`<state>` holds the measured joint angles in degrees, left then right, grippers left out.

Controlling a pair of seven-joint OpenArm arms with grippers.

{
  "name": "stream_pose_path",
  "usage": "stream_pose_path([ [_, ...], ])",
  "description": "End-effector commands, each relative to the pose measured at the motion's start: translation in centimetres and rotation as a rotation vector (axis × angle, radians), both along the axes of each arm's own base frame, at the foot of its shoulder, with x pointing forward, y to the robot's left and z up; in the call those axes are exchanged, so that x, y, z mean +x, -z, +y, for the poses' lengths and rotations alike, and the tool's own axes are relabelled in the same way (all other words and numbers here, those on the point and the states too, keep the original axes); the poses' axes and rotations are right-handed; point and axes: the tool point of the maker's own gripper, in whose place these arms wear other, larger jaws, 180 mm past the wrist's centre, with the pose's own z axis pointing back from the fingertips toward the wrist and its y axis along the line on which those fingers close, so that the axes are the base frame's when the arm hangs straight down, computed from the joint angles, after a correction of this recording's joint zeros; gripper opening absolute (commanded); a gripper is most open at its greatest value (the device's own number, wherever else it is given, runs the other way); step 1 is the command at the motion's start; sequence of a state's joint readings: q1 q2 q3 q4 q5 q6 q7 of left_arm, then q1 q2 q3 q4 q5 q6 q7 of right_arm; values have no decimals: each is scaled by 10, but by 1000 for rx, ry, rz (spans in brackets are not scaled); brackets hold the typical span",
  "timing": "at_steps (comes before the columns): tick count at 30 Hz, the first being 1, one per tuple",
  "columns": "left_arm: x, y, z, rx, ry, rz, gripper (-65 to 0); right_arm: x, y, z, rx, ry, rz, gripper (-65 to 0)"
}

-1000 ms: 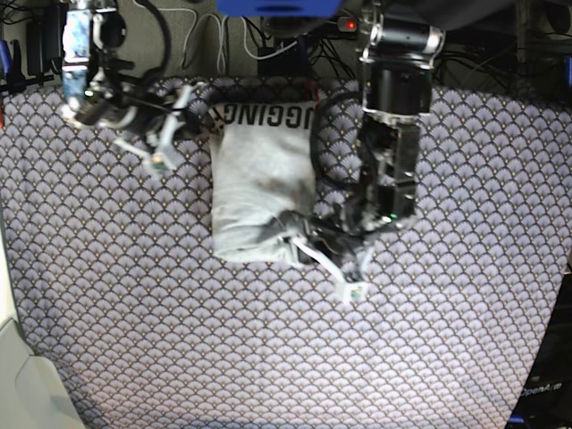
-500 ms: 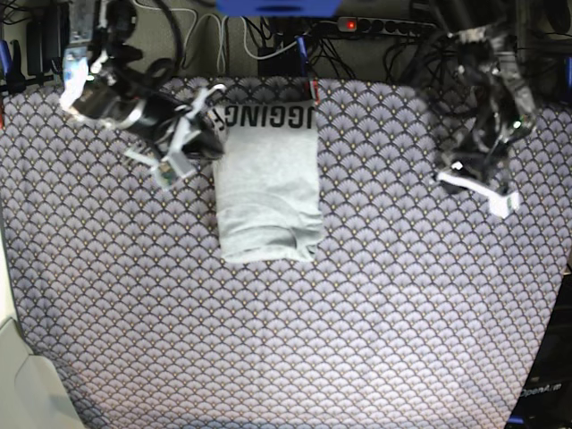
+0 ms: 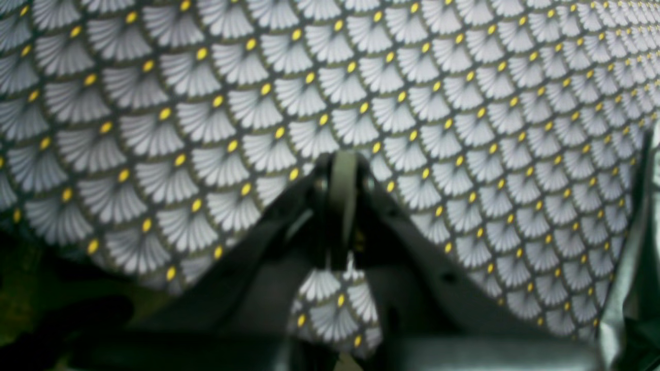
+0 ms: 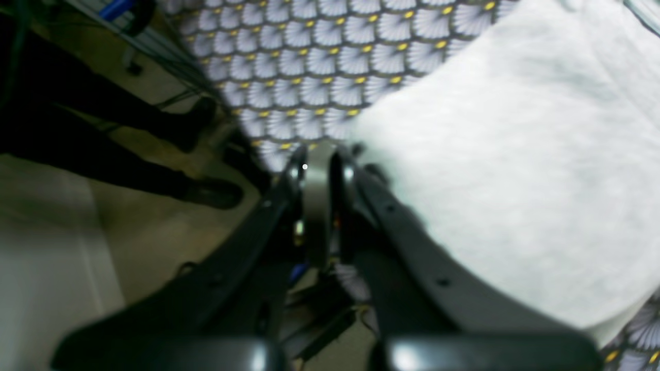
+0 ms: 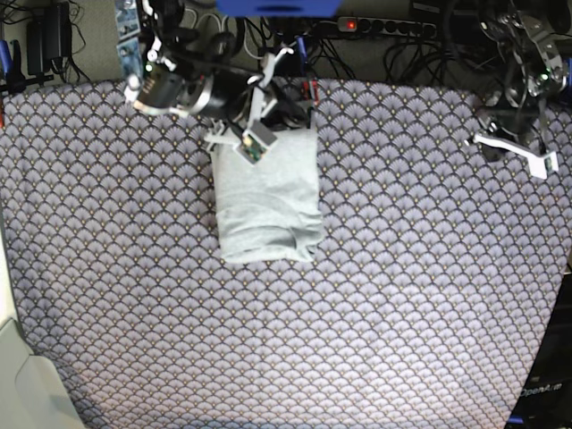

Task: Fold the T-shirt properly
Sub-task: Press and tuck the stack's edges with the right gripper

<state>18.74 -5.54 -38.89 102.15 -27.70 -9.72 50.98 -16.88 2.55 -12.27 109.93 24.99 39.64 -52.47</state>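
Observation:
The light grey T-shirt (image 5: 268, 201) lies folded into a narrow rectangle at the middle of the table, with a thicker roll at its near end. In the right wrist view the T-shirt (image 4: 495, 175) fills the right side. My right gripper (image 5: 257, 141) hovers over the shirt's far edge and hides the lettering. Its jaws are shut (image 4: 316, 157), just beside the shirt's corner at the table's edge, and I see no cloth between them. My left gripper (image 5: 536, 161) is far off at the table's right side, shut (image 3: 343, 167) above bare patterned cloth.
A scallop-patterned purple-grey cloth (image 5: 402, 313) covers the table. Cables and a power strip (image 5: 384, 25) run along the far edge. Beyond that edge the right wrist view shows floor and dark shoes (image 4: 206, 191). A pale object (image 5: 22, 384) sits at the near left corner.
My left gripper has drawn away from the shirt's near end to the far right. My right gripper has swung right, onto the shirt's far edge. The shirt's near end now lies flatter.

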Motion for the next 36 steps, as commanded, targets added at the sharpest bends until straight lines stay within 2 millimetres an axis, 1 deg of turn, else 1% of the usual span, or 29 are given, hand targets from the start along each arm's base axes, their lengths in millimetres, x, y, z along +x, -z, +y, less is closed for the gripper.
stream_pose_path([
  [1, 3, -8, 2, 15, 6, -27, -648, 8, -5, 1, 25, 0, -21, -650],
  [3, -2, -5, 2, 15, 6, -14, -648, 14, 8, -5, -3, -5, -1, -650],
  [5, -4, -4, 2, 15, 6, -8, -648, 20, 16, -7, -13, -4, 15, -650],
  [8, -5, -4, 3, 19, 7, -7, -648, 26, 28, -10, -27, -3, 44, -650],
  [13, -5, -4, 4, 20, 7, -6, -648, 32, 56, -19, -52, 10, 117, -650],
  [15, -5, -4, 3, 18, 6, -6, -648, 35, 67, -27, -58, 23, 135, -650],
  [17, -5, -4, 3, 18, 6, -6, -648, 36, 72, -30, -52, 33, 141, -650],
  [22, -5, -4, 4, 20, 7, -6, -648, 36, 71, -30, -50, 35, 139, -650],
  [23, -5, -4, 4, 22, 8, -6, -648, 38, 67, -30, -50, 32, 122, -650],
  [25, -5, -4, 4, 22, 8, -6, -648, 41, 48, -25, -39, 20, 65, -650],
  [27, -5, -4, 4, 22, 8, -6, -648, 39, 27, -23, -52, -1, 6, -650],
  [31, -5, -4, 4, 21, 8, -4, -648, 41, -23, -20, -93, -39, -139, -650],
  [32, -5, -4, 4, 21, 8, -4, -648, 41, -33, -15, -93, -50, -165, -650],
  [35, -6, -4, 4, 22, 9, -3, -648, 58, -41, -14, -120, -70, -205, -650],
  [36, -11, -1, 4, 22, 9, 11, -648, 66, -41, -14, -126, -70, -213, -650],
])
